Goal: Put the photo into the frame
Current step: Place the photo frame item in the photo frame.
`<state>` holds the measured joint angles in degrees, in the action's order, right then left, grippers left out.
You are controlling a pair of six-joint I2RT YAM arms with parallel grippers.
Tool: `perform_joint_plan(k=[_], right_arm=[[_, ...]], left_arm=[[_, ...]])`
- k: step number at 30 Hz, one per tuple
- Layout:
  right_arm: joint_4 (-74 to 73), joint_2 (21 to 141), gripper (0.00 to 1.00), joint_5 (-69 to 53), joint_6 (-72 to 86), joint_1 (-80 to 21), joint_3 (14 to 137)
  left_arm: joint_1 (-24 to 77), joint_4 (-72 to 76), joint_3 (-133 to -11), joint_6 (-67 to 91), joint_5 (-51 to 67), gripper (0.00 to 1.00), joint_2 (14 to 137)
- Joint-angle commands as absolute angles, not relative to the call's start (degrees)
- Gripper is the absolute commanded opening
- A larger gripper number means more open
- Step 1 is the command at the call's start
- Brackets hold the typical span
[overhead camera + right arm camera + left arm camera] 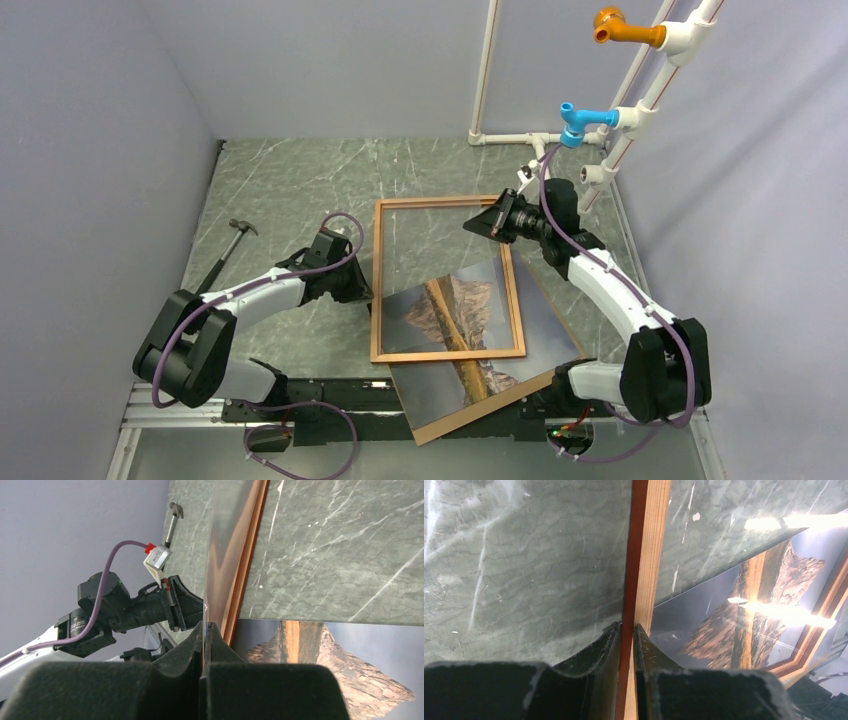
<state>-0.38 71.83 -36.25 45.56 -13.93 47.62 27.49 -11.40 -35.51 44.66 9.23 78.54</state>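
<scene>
**Frame held over the print, photo not yet seated**

At 9 o'clock on the green marbled counter [280, 190] lies a small hammer with a dark handle [222, 255], well apart from the work.

The left tool [362, 285] is clenched on the left rail of the large rectangular frame of thin reddish-brown wooden moulding [450, 354]. In the left wrist view its two dark pads sit one on each side of that rail.

The frame sits at the centre of the counter and carries a clear pane, which throws back glare.

The large thin print of a rocky mountain mirrored in a lake [440, 385] lies under the frame's near half, face up and skewed. Its corner toward 6 o'clock pokes out past the near rail, so the print and the opening are not squared up.

The right tool [497, 225] is clamped tight well above the frame. It appears to pinch the pane's thin edge.

By my reading, the holding is done. What remains is aligning the frame with the print and settling the print inside it. The print looks flat, glossy and uncreased.
</scene>
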Motion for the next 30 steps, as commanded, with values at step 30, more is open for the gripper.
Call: perform_joint_plan(k=[30], right_arm=[[1.1, 74.7, 0.0, -35.7, 49.1, -13.5, 45.0]], left_arm=[[28.0, -14.0, -35.8, 42.9, 7.5, 0.18, 80.5]])
